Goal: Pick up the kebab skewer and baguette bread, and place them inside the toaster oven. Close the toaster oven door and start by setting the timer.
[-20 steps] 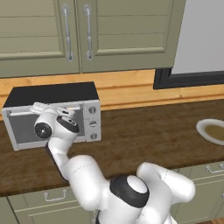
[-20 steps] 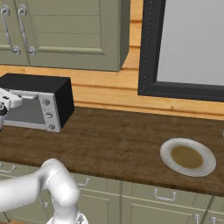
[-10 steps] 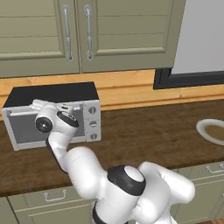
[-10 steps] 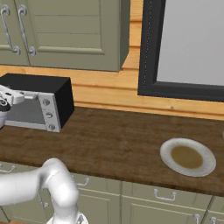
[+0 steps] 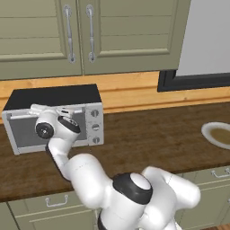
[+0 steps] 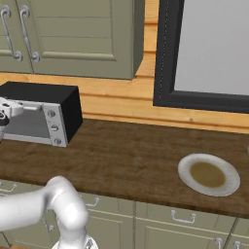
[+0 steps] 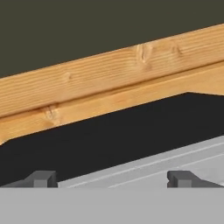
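The toaster oven (image 5: 54, 96) stands at the left of the counter, black on top with a silver front (image 6: 48, 116). Its door (image 5: 27, 132) is up against the front, and my wrist covers part of it. My gripper (image 5: 56, 109) sits at the door's top edge, over the front lip of the oven. In the hand view the fingertips (image 7: 41, 178) stand far apart with nothing between them, so the gripper (image 7: 111, 179) is open above the silver edge and black top. The kebab skewer and baguette bread are out of view.
Three knobs (image 5: 95, 127) run down the oven's right side. A round plate (image 6: 209, 174) lies on the dark wooden counter (image 6: 121, 160) at the right. Green wall cabinets (image 5: 90, 36) hang above, and a dark-framed window (image 6: 209, 53) is at the right.
My hand has stayed in nearly the same place at the top of the oven door, and the arm behind it has barely moved. The door has stayed shut.
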